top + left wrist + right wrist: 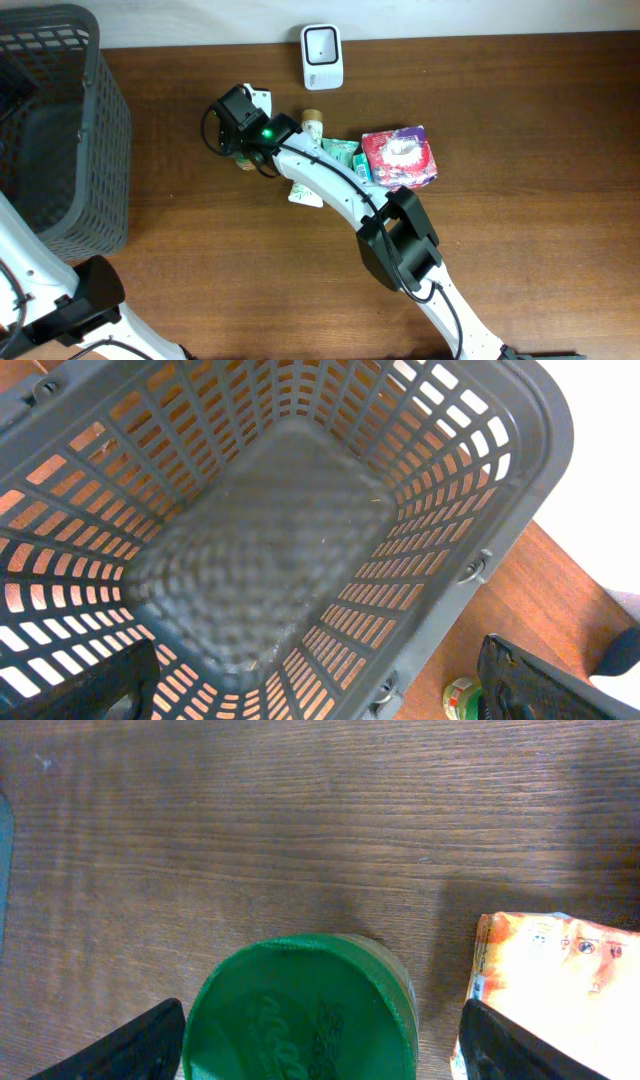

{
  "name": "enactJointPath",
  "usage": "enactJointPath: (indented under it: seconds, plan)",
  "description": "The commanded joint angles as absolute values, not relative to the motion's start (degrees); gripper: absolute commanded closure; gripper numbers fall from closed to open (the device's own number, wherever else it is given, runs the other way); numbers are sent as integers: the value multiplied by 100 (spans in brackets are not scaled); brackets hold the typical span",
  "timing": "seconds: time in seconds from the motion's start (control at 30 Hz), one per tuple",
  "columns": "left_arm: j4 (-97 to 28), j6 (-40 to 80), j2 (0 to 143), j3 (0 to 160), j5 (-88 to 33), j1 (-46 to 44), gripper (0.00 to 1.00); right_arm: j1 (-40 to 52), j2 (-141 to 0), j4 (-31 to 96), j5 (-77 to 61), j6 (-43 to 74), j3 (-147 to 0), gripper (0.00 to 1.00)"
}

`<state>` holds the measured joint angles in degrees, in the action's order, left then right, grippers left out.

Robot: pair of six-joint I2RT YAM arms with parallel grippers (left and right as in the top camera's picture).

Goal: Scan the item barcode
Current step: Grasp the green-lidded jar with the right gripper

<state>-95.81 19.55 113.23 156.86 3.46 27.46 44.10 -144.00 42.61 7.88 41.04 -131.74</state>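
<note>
Wooden table [560, 250], overhead: right gripper [240, 125] hangs just below-left of the white scanner [321, 57]. Left wrist: left gripper [320, 685] spread wide, empty, over the basket [500, 480] — well left of the scanner. Right wrist: jaws wide astride the green-lidded jar [300, 1010] standing there, ungripped. I judge nothing scanned — grasp, lift, presenting remain.
</note>
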Motion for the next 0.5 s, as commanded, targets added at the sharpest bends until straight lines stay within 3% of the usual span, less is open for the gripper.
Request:
enactJointPath:
  seconds: [0.0, 0.1, 0.17, 0.2, 0.33, 0.47]
  plan:
    - [-9572, 1992, 11290, 15701, 375, 2762, 1, 4473, -14505, 4268, 814, 3922, -13128, 14]
    - [-9574, 1992, 11290, 15701, 373, 2755, 1, 4495, -14669, 4237, 755, 3922, -13124, 11]
    - [-9572, 1992, 11290, 15701, 373, 2755, 1, 4495, -14680, 4189, 753, 3758, -13124, 26]
    - [-9574, 1992, 11290, 15701, 375, 2755, 1, 4499, -14671, 4171, 827, 3249, -13126, 31]
    - [-9577, 1992, 11290, 15701, 373, 2755, 1, 4495, -14396, 4383, 882, 1570, -13133, 32]
    - [-9636, 1992, 11290, 15701, 373, 2755, 1, 4495, -14363, 4884, -301, -825, -13133, 33]
